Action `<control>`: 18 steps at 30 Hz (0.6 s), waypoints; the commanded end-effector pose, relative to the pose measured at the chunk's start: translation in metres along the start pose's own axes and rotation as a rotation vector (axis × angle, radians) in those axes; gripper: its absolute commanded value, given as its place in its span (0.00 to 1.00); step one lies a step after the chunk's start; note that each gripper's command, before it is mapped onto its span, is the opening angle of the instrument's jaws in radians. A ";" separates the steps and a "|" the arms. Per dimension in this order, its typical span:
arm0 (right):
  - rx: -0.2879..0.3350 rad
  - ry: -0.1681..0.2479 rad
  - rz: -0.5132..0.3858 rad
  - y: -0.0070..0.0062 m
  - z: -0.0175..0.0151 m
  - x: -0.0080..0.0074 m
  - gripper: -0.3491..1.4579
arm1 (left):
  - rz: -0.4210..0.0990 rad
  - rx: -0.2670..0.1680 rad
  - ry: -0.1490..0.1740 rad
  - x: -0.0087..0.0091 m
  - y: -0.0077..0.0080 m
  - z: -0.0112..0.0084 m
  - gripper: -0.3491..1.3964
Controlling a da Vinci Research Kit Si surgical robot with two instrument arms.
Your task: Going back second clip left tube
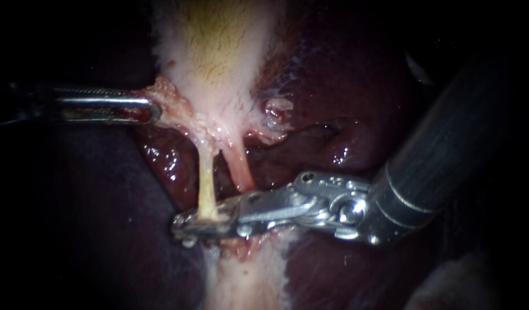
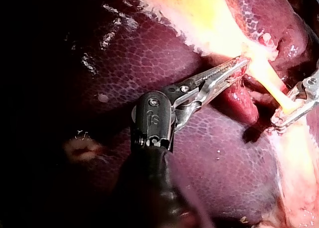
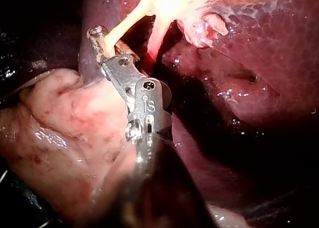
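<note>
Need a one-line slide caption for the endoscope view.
Left slender metal instrument grips pale gallbladder tissue; right metal instrument grips thin yellow left tube over dark red liver.

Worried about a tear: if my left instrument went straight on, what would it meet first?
The pale edge of the gallbladder, which the left instrument grips in its jaws; depth beyond is unclear.

The dark liver (image 1: 344, 115) carries the pale gallbladder (image 1: 218, 51), which lies directly upon it.
</note>
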 end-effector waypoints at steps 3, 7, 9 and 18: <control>-0.001 0.000 0.000 0.0000 0.0000 0.0000 0.00 | 0.000 0.000 0.000 0.0000 0.0000 0.0000 0.00; 0.008 0.019 0.016 0.0001 0.0000 -0.0001 0.10 | 0.000 0.000 0.000 0.0000 0.0000 0.0000 0.00; 0.022 0.040 0.013 0.0000 0.0002 -0.0002 0.29 | 0.000 0.000 0.000 0.0000 0.0000 0.0000 0.00; 0.044 0.088 0.011 0.0006 0.0014 0.0003 0.47 | 0.000 0.000 0.000 0.0000 0.0001 -0.0001 0.00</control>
